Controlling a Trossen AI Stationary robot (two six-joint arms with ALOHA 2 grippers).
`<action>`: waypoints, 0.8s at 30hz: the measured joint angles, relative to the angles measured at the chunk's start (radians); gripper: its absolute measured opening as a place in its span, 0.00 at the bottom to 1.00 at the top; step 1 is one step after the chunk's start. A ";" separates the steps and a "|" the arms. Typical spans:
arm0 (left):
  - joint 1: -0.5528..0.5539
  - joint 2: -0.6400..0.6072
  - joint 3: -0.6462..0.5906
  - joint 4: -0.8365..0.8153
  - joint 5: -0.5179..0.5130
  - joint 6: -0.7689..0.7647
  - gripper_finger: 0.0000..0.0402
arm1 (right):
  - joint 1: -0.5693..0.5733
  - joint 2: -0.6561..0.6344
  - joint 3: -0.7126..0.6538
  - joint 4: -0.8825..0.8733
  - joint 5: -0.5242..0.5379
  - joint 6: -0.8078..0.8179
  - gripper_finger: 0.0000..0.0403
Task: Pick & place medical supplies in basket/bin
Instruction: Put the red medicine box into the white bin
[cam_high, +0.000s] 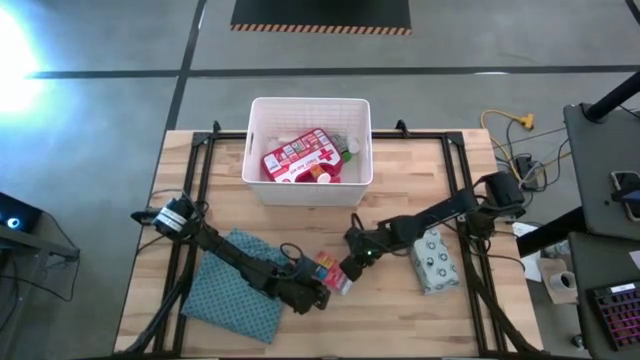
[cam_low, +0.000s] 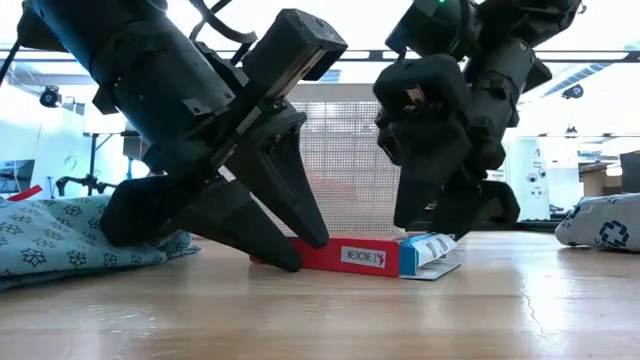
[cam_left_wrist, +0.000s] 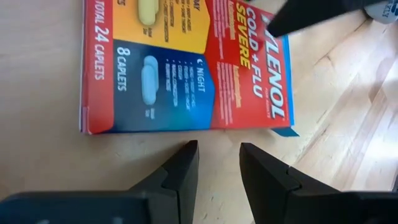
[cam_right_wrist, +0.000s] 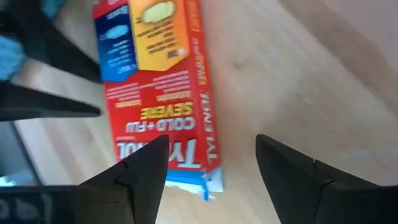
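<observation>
Counter (cam_high: 430, 320): pale wooden planks framed by black rails, standing on a grey concrete floor (cam_high: 100, 120); a black mat with striped edging (cam_high: 320, 14) lies at the top centre of the high view. Desks with cables and a keyboard fill the right edge. In the low view, a bright room lies behind the bin's perforated side.

Open room: bare wood across the lower right and upper left of the counter; the bin (cam_high: 310, 192) sits against the counter's top edge, centre.

Bin: white, rectangular, rounded corners. Contents: a red-and-white first aid case (cam_high: 298, 156) and small bottles, one green-capped (cam_high: 351, 150).

Medicine box (cam_high: 330, 271): flat, red, blue and orange carton lying on the counter at lower centre of the high view, between the two tools; one end flap looks raised in the low view.

Left tool (cam_high: 318, 296): lower centre, fingertips down on the counter just beside the box's edge, fingers a little apart, grasping nothing.

Right tool (cam_high: 352, 268): just right of the box, fingers spread wide above its end, released.

Dotted soft pack (cam_high: 434, 260): pale, at right of centre.

Patterned cloth (cam_high: 232, 285): blue-green, lower left.
</observation>
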 joint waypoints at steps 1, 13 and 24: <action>0.003 0.000 0.000 0.000 0.000 0.000 0.25 | 0.000 0.006 -0.001 0.018 -0.014 0.000 0.57; 0.016 -0.002 0.000 -0.008 0.007 0.000 0.25 | -0.004 0.058 0.027 0.130 -0.099 -0.019 0.57; 0.014 -0.004 -0.001 -0.027 0.013 0.000 0.25 | -0.002 0.034 0.080 0.124 -0.135 -0.030 0.57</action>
